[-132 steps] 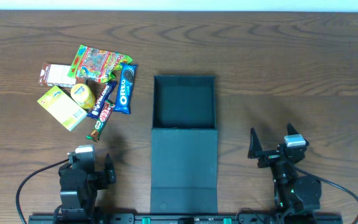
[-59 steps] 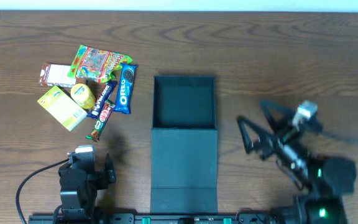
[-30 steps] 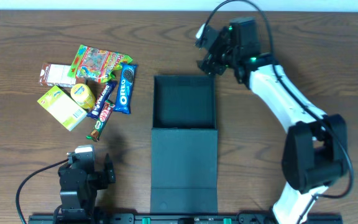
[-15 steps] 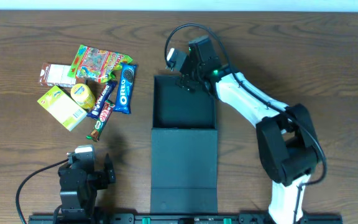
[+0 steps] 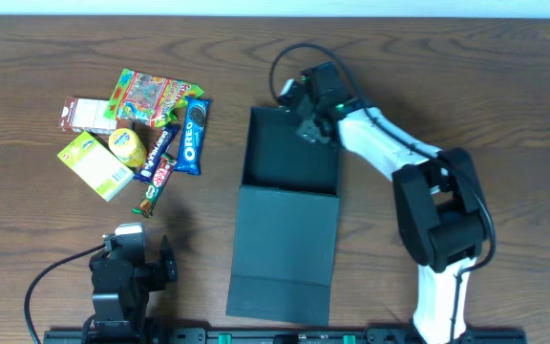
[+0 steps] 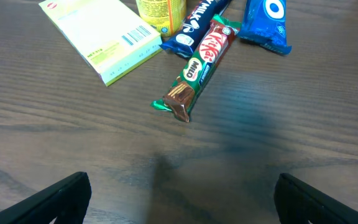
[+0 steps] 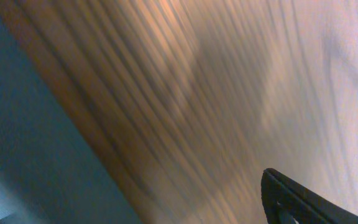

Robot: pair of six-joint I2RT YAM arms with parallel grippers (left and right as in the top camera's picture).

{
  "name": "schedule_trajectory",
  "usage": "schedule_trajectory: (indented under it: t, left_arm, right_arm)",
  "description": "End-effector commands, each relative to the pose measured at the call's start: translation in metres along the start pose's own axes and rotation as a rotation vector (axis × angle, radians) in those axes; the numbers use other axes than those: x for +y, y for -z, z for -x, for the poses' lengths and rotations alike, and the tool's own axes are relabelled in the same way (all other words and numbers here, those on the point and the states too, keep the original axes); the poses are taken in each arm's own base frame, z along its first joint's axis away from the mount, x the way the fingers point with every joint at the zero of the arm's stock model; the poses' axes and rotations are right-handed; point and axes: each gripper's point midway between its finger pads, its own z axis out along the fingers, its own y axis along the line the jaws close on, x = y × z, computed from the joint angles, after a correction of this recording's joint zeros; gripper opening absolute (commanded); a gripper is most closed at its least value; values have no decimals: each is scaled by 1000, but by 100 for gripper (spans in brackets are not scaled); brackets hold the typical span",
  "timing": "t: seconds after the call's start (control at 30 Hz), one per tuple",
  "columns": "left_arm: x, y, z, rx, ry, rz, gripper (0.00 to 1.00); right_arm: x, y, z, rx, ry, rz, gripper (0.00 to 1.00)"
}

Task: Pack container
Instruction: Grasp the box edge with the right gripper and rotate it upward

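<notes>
Lying lengthwise near the middle of the table (image 5: 504,86), the container (image 5: 289,158) has its long axis running from the far side toward the arm bases. It is skewed slightly, with the far end leaning right and the near end left. We see its open box part at the far end, mouth upward, and its flap lid (image 5: 283,258) spread flat on the near side.

At the box's far right corner sits the right gripper (image 5: 306,122), over or against the rim. We cannot tell which, but it is spread, not clamped on the wall. Its wrist view is blurred, showing only teal surface at the left, wood grain and one dark finger (image 7: 303,199).

Well left of the container lies a cluster of snack packets, among them an Oreo packet (image 5: 195,136), a KitKat bar (image 6: 197,68) and a yellow-green box (image 5: 94,164). Near the front left edge, the left gripper (image 6: 180,198) hangs over bare wood just short of the KitKat bar, spread wide and holding nothing.
</notes>
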Motion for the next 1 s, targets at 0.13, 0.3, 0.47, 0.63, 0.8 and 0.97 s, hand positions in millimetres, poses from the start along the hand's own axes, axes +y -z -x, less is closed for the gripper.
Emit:
schedule_trajectory:
  t: [0.13,0.3,0.47,0.63,0.8,0.97]
  left_arm:
    - [2,-3,-10,29,-5,10,95]
    - [2,-3,-10,29,-5,10,95]
    - [2,-3,-10,29,-5,10,95]
    - [2,-3,-10,29,-5,10,95]
    - [2,-3,-10,29,-5,10,95]
    - [2,-3,-10,29,-5,10,95]
  right_arm:
    - [-44,-7,-68,157,-184,-35,81]
    - [-69,-4,-117,286,-269,-94,94]
    - [-76,-3,-139,323,-429,-104,87]
    - [-75,-2,-150,345,-539,-108,54]
    - [-78,0,-162,366,-615,-115,40]
    - [-82,3,-181,402,-722,-125,32]
